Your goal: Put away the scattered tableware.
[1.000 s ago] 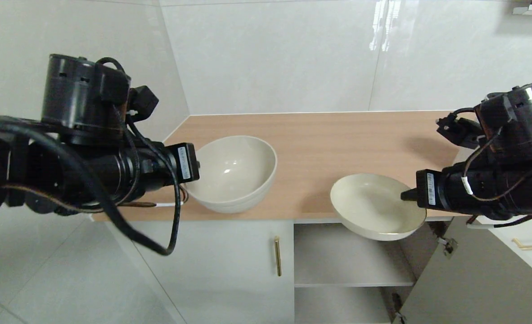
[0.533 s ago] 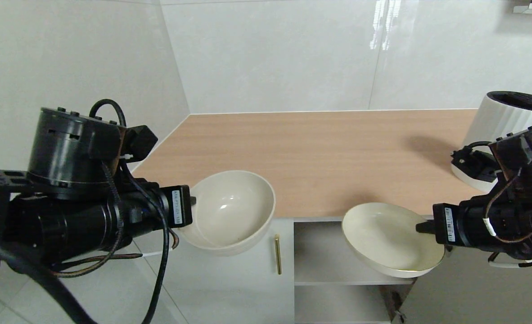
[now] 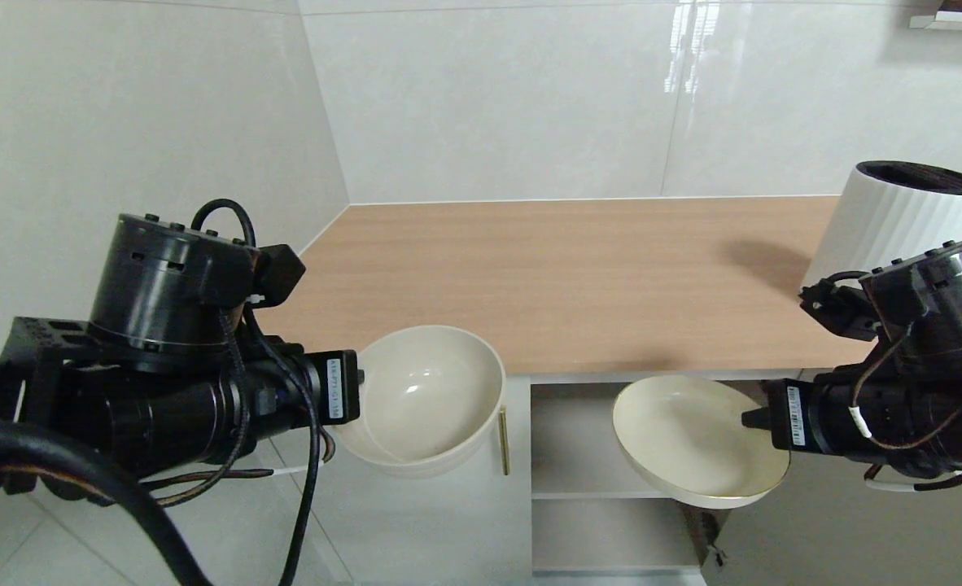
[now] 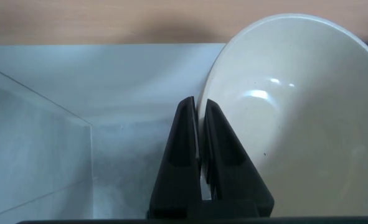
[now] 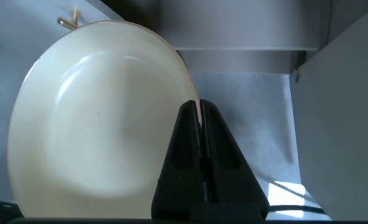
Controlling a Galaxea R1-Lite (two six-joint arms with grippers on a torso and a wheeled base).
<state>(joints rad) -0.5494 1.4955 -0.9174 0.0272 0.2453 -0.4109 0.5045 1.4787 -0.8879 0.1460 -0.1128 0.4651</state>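
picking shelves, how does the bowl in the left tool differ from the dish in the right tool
The glossy cream deep bowl has tall rounded walls; the glossy cream shallow dish is nearly flat, low-rimmed. The bowl hangs before the closed white cabinet door, the dish before the open cabinet shelf. Both are empty, rims pinched by the left tool and right tool.

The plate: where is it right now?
Head view: the plate is on the robot's right, gripped at its rim by the right tool, before the open cabinet, below the counter.
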